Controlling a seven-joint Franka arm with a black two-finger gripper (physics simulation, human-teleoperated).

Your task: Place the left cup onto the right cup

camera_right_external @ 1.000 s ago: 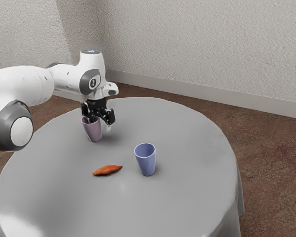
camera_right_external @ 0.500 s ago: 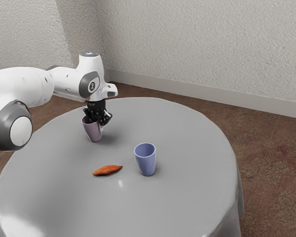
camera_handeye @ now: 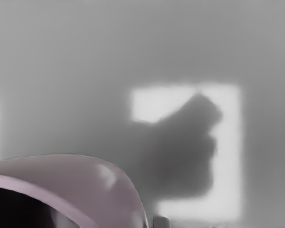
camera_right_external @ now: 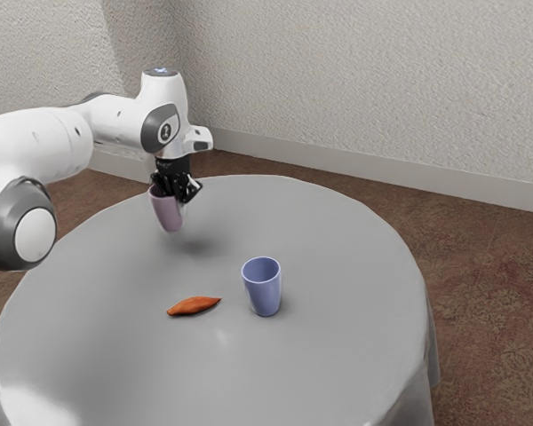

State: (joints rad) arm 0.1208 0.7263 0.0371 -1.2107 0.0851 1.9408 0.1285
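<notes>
Mauve cup [camera_right_external: 167, 213], being gripped at its rim by the clenched jaws.
It is being held slightly tilted, clear of the grey counter [camera_right_external: 355, 257], over its far edge at the exterior view's left. The blue cup [camera_right_external: 262, 286] stands upright near the counter's middle, with an orange piece [camera_right_external: 194, 306] near it.

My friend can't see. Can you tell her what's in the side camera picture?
The robot's gripper holds a pink cup just above a round gray table. A blue cup stands upright nearby, beside an orange scrap.
</notes>
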